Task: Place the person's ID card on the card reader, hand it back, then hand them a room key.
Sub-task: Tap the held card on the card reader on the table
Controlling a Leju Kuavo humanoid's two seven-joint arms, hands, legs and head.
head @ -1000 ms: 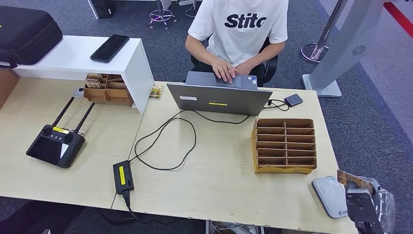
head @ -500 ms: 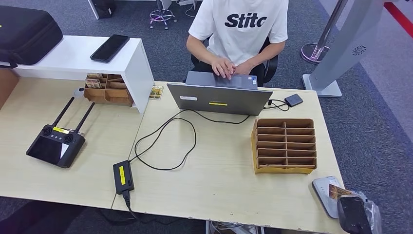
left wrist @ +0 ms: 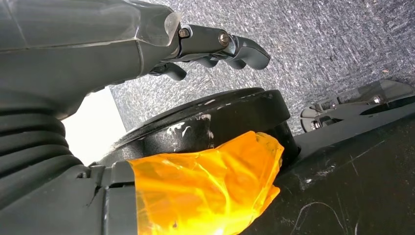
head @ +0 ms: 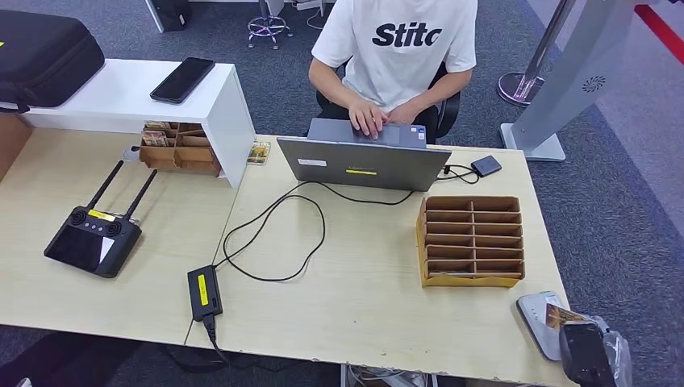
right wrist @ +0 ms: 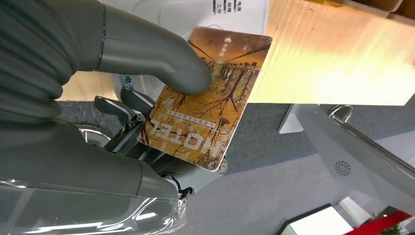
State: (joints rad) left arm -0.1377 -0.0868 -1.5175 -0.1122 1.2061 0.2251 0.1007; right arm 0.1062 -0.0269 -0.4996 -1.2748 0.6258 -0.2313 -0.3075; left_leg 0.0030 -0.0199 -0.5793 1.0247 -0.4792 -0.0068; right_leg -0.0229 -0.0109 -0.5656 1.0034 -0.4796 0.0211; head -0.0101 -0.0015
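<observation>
**Hotel card held over the reader**

The card [right wrist: 208,103], amber with dark tree artwork and "HOTEL" lettering, is pinched by the right hand [right wrist: 122,93] above the white card reader [head: 542,321] at the table's [head: 363,314] near right corner. The left hand [left wrist: 215,46] hangs with fingers curled, holding nothing.

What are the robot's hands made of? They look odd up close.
The right hand has a grey ribbed cover, a thick smooth grey thumb and darker metal-linked fingers, with clear plastic film wrapped near the wrist. The left hand looks alike, its dark fingers jointed with visible screws.
</observation>
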